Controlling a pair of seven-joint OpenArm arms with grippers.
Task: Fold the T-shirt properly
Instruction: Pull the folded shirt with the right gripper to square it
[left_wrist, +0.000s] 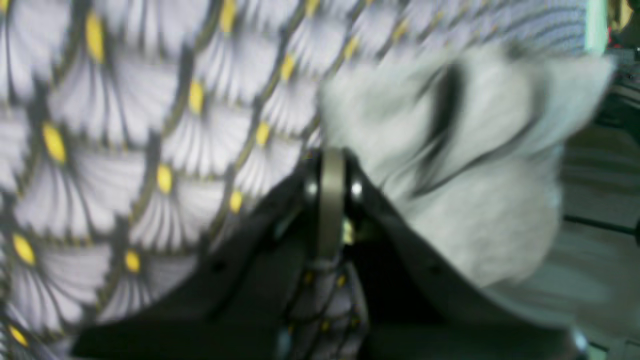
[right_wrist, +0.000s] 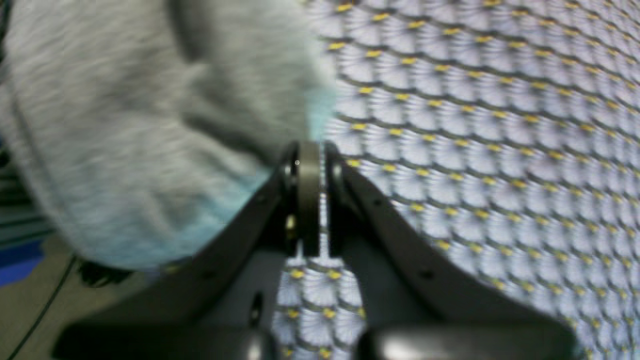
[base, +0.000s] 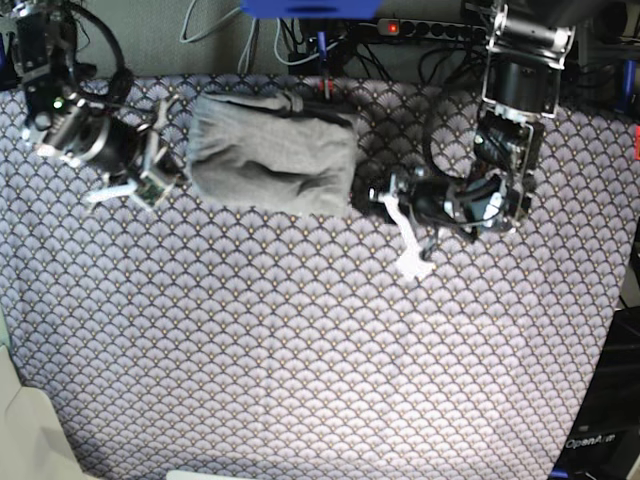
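Purple-white fan-scale tablecloth (base: 300, 370) covered the whole work surface and served as the reference for all other entries.

T-shirt (base: 272, 152), light heather-grey knit: hung in the air over the far part of the tablecloth, somewhat rumpled on top, between the two arms. Both arms had hold of it.

Left gripper (base: 412, 252), black with pale fingers: was above the tablecloth at the T-shirt's edge, on the base view's right. Jaws shut on the cloth's edge; the left wrist view showed the cloth pinched at the fingertips.

Right gripper (base: 140, 185): was in the air at the T-shirt's opposite side, jaws likewise closed on its edge.

Risk, as judged: both wrist views were motion-blurred, suggesting the arms were moving with the T-shirt. An uneven pull on the held knit could drag a layer open and spoil the fold; the uneven top might also slump by itself.
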